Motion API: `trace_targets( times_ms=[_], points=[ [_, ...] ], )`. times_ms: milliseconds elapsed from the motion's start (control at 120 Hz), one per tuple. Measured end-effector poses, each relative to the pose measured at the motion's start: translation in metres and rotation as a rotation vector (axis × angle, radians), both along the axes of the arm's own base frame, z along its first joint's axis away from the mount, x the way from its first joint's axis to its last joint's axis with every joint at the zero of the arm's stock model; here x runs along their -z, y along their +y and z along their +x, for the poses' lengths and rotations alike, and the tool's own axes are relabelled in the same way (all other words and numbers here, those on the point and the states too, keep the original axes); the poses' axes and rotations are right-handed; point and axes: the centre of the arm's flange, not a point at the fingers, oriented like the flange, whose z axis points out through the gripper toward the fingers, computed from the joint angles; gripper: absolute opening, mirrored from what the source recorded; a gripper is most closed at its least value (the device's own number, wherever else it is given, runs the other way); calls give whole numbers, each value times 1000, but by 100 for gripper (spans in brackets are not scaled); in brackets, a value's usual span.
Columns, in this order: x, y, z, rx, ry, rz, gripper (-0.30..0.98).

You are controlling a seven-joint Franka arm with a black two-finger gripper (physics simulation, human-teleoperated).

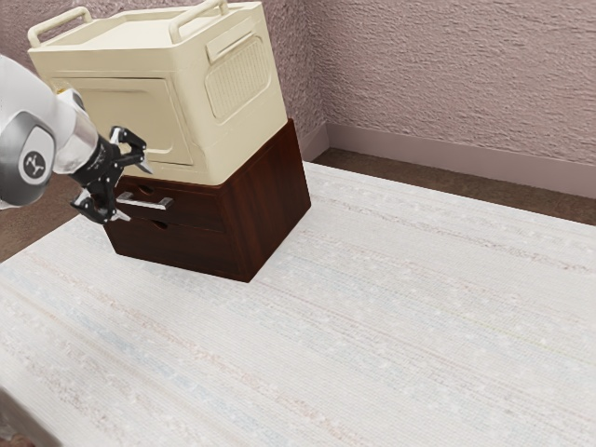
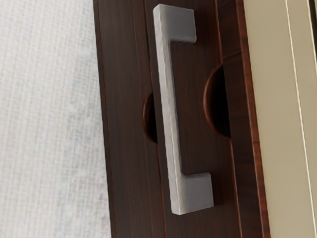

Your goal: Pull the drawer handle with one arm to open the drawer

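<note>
Handle [image 2: 169, 109], straight and silver-grey, on a dark-brown wooden drawer [image 2: 194, 148]

In my exterior view's upper left, a boxy cream container [image 1: 237, 84] sits on a squared brown wooden drawer unit [image 1: 265, 196], silver bar handle [image 1: 144, 202] on its front, atop a flat pale table [image 1: 372, 326].
</note>
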Motion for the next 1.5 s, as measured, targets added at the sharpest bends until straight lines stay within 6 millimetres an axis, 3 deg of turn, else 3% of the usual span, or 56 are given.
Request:
trace_targets(
  times_ms=[225,467,683,1167,1500],
  points=[
    [19,1,4,-17,2,-3,61],
    [34,18,11,-58,-5,23,56],
    [34,27,10,-80,-25,35,53],
    [41,68,-8,-167,-31,41,50],
    [50,62,-6,-160,-2,22,41]
  ],
)
